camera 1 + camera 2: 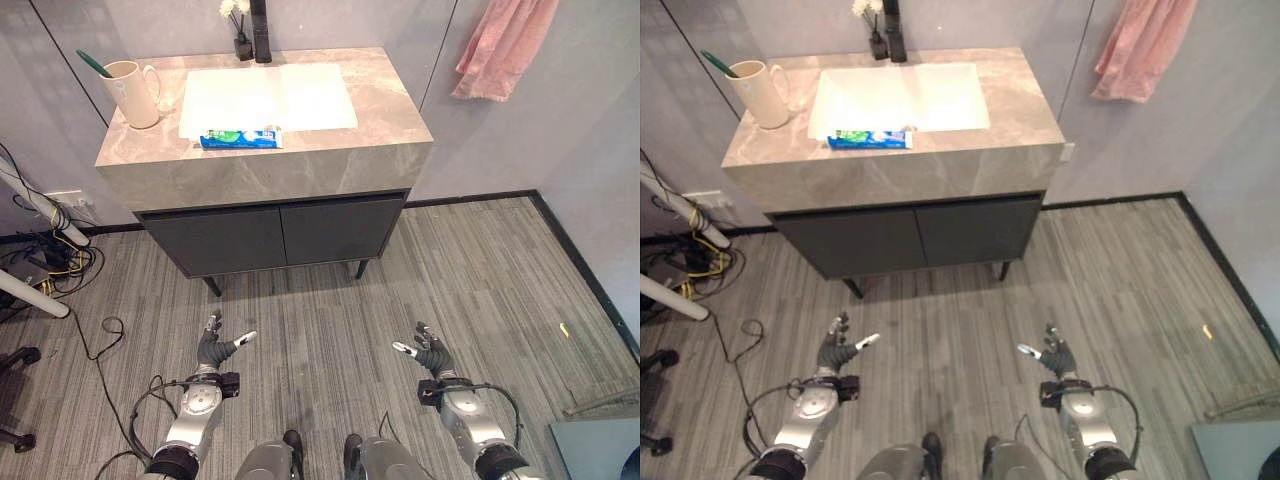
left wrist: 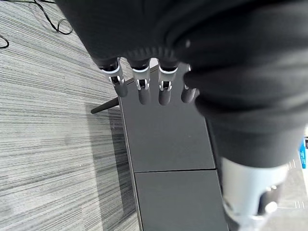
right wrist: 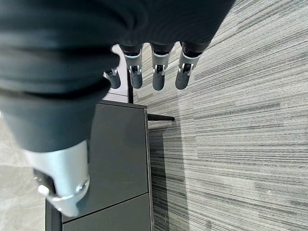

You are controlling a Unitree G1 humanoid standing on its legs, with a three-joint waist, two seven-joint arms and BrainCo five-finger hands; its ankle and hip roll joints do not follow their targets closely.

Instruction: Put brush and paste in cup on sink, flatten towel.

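Far across the floor in the left eye view stands the sink [image 1: 268, 97], set in a grey marble surface [image 1: 385, 110] over a dark cabinet [image 1: 275, 235]. At its far left a cream cup [image 1: 133, 94] holds a green brush [image 1: 93, 64] upright and leaning left. The paste [image 1: 241, 138], a blue and green tube, lies flat along the sink's near rim; its print is too small to read. A pink towel [image 1: 505, 45] hangs bunched on the wall at far right. Near the bottom, the left hand [image 1: 212, 348] and right hand [image 1: 430, 352] hover over the floor, well apart, fingers relaxed and empty.

Left wrist view: the left hand's fingers [image 2: 144, 90] hang straight before the cabinet doors, holding nothing.

Right wrist view: the right hand's fingers [image 3: 159, 77] are likewise loose and empty over striped grey carpet [image 3: 240, 144].
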